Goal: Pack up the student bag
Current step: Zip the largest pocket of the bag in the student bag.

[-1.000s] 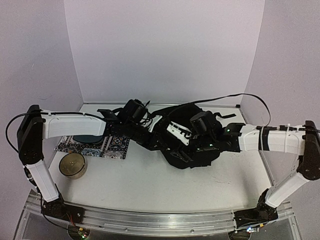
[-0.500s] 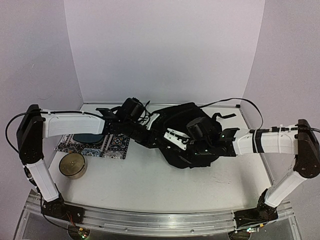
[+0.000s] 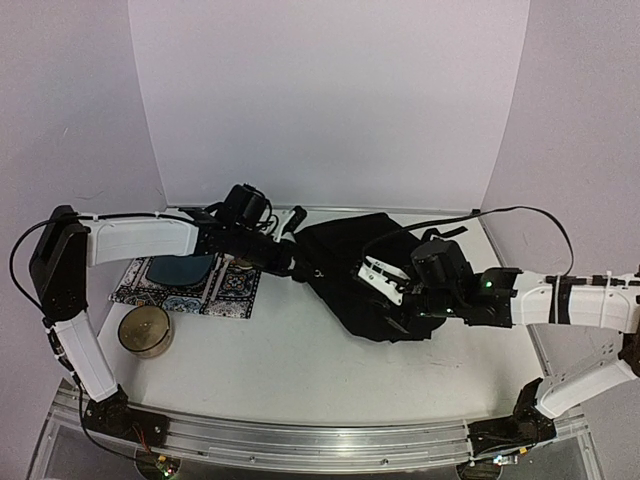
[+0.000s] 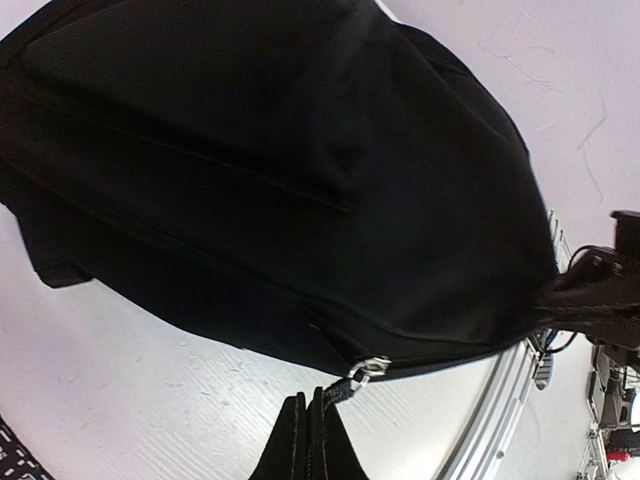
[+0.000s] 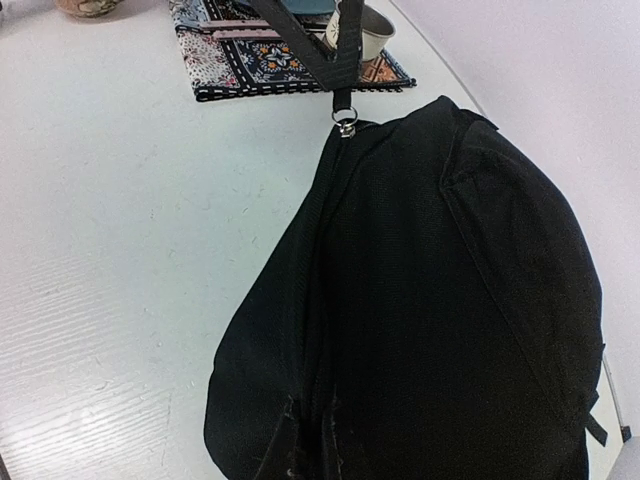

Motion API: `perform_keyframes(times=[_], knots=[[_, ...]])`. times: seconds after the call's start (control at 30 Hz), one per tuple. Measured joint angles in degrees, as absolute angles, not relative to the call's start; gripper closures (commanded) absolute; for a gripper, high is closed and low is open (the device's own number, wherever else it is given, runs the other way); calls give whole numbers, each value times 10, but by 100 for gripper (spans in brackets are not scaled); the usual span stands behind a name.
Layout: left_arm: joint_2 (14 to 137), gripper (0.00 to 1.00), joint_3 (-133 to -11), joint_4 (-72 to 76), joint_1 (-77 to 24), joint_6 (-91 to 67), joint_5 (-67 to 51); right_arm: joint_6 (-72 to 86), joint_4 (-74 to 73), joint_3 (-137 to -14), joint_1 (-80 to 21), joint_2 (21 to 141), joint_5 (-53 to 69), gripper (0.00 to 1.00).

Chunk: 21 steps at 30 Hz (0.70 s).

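- Evidently the step is running the zip: the left jaws are closed on the strap [image 4: 335, 392] of the zip pull [image 4: 366, 368], and the right jaws look clamped on a fold of cloth at the near end of the bag [image 3: 350, 262].
- The bag lies on its side mid-counter, toward the back, between the two arms.
- To do it well, I would draw the pull along the line of the zip, not across it. The strap is taut, so a sideways tug would likely drag the whole bag.
- The right jaws should act as the anchor, holding firm and low so the cloth stays stretched and the slider has a straight track.
- The pull should go slow round the bag's curved shoulder, where soft cloth can bunch and jam the slider.
- The grip on the strap is thin, so a jerk could slip it out.
- The left side is crowded: the mat [image 3: 215, 292] with a cup [image 5: 362, 28] on it sits just beside the pull, and a round tub [image 3: 146, 330] stands nearer the arm bases.
- The wall [image 3: 330, 120] stands close behind the bag, with little room there.
- Bare counter [image 3: 300, 350] in front of the bag gives the best space for sliding or turning it.
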<state>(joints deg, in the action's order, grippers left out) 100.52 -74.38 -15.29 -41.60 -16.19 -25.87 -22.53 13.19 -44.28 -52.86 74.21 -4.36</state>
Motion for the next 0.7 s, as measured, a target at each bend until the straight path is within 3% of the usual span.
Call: perform_keyframes(times=[0.33,0.4,0.6,0.7], knots=[[1030,100,-769,-167,-404,-143,-265,-203,129,-433,-529,729,-25,100],[1031,91,-769,-167,-404,-139,-263,-196,129,-434,-527,731,-13,98],[1030,65,-764,-167,-372,-132,-184,-163,101,-481,-525,796,29,73],[1022,45,-755,-166,-349,-134,-140,-145,97,-521,-526,839,37,61]])
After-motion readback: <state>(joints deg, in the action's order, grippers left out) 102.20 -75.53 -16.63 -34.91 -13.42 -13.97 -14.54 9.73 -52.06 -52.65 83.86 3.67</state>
